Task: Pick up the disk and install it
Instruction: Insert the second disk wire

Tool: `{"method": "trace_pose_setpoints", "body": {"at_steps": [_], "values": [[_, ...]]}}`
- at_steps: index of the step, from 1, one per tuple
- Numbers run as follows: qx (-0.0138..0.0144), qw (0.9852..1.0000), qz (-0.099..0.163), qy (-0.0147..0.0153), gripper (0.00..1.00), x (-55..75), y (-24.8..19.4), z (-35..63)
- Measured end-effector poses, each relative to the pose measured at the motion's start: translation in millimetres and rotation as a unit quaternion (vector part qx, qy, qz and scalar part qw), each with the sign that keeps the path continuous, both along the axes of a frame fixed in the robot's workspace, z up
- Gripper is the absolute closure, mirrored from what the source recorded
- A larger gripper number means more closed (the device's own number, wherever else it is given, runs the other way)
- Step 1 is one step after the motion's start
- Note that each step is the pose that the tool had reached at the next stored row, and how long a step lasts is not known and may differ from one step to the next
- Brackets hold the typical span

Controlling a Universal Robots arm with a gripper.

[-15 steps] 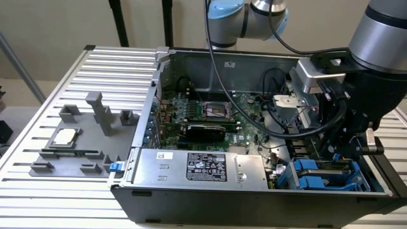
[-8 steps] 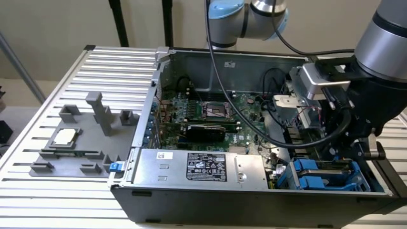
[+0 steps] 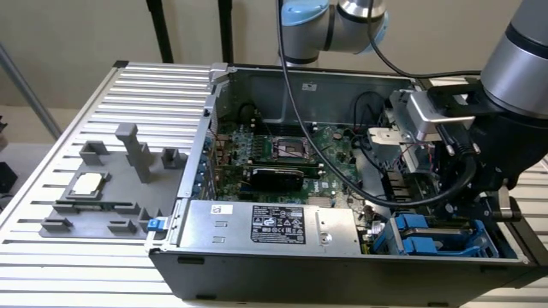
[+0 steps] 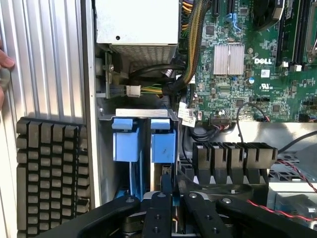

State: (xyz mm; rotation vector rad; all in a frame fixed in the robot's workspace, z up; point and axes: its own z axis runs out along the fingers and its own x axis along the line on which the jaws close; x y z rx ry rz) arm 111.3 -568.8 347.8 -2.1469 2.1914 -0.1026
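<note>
Currently the arm reaches down into the computer case's drive bay; the end effector is clenched on the disk, seated upright there. Wrist view alone shows a keyboard.

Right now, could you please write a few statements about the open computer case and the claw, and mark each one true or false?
1. The black claw sits over the blue plastic drive carriers in the case bay. True.
2. The claw is wide open. False: it is nearly shut.
3. The grey power-supply box with a black label lies outside the case. False: it sits inside.
4. A small square silver chip rests on the grey fixture outside the case. True.
</note>
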Motion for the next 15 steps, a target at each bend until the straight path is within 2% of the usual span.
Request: {"method": "trace_pose_setpoints", "body": {"at_steps": [5,15], "values": [[0.0022,1.0,0.0,0.0,0.84,0.7,-0.7,-3.0],[0.0038,1.0,0.0,0.0,0.84,3.3,-2.2,-5.7]]}}
